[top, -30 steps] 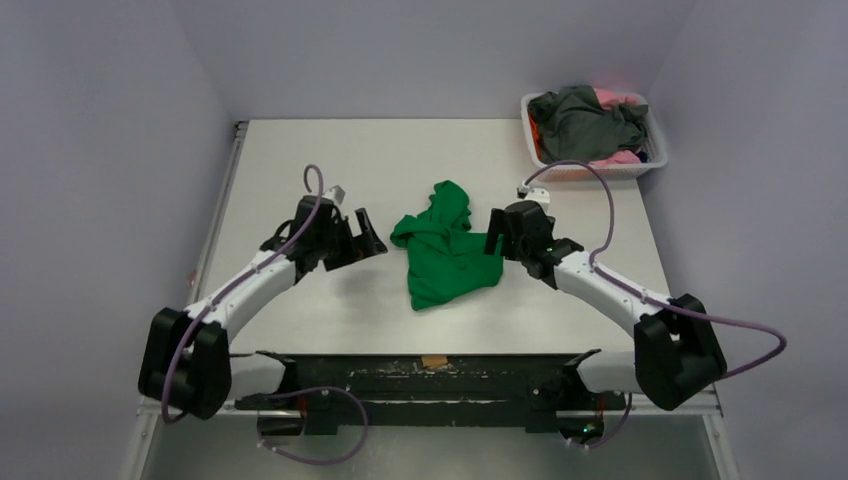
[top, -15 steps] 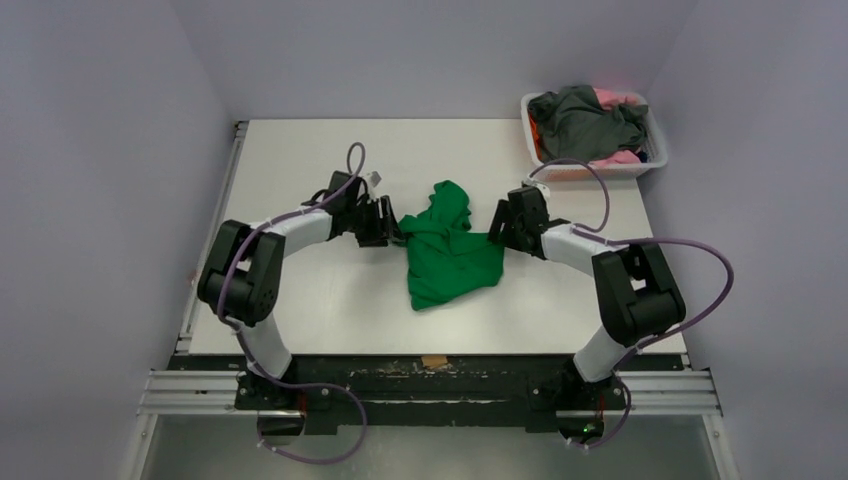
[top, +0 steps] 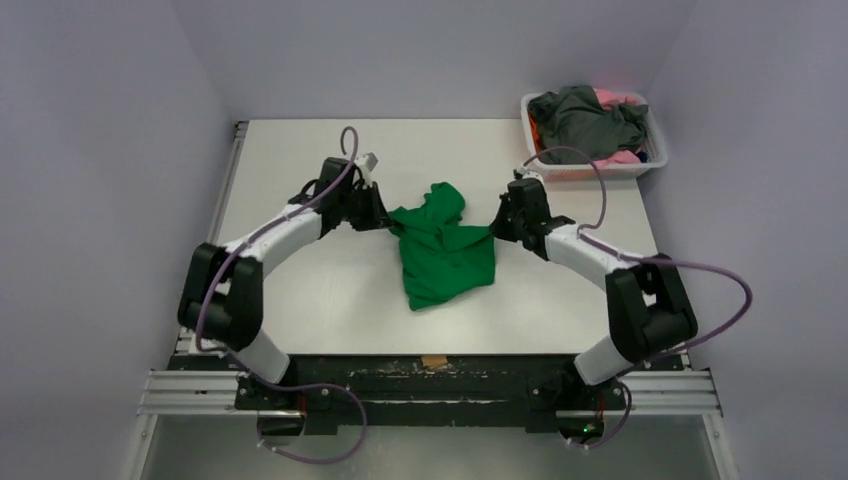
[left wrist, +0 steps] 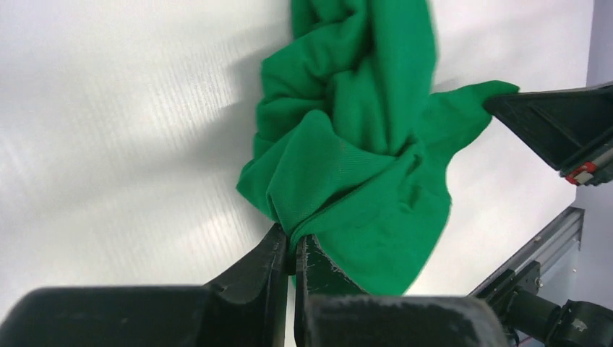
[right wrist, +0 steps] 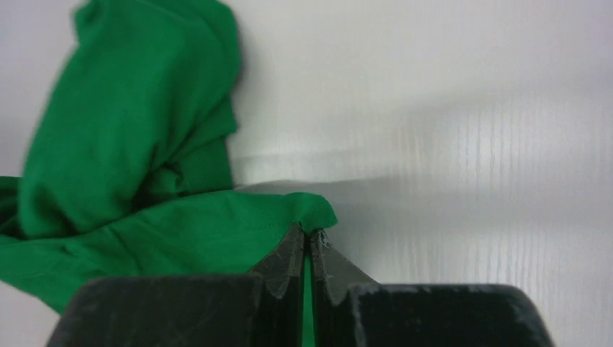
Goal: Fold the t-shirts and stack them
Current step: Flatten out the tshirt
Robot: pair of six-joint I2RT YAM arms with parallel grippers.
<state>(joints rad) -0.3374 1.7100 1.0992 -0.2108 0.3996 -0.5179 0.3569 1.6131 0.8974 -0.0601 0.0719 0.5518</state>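
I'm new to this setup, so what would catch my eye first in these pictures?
The bright green t-shirt lies crumpled mid-table. The left gripper and right gripper each pinch an edge of it from opposite sides. At the far right corner, a white basket holds more clothes, a dark grey t-shirt on top.

"What moved?"
"The left gripper and the right gripper went in to the green t-shirt from both sides."
"Were they open?"
"They were open before. Then each one pinched shut on an edge of the shirt."
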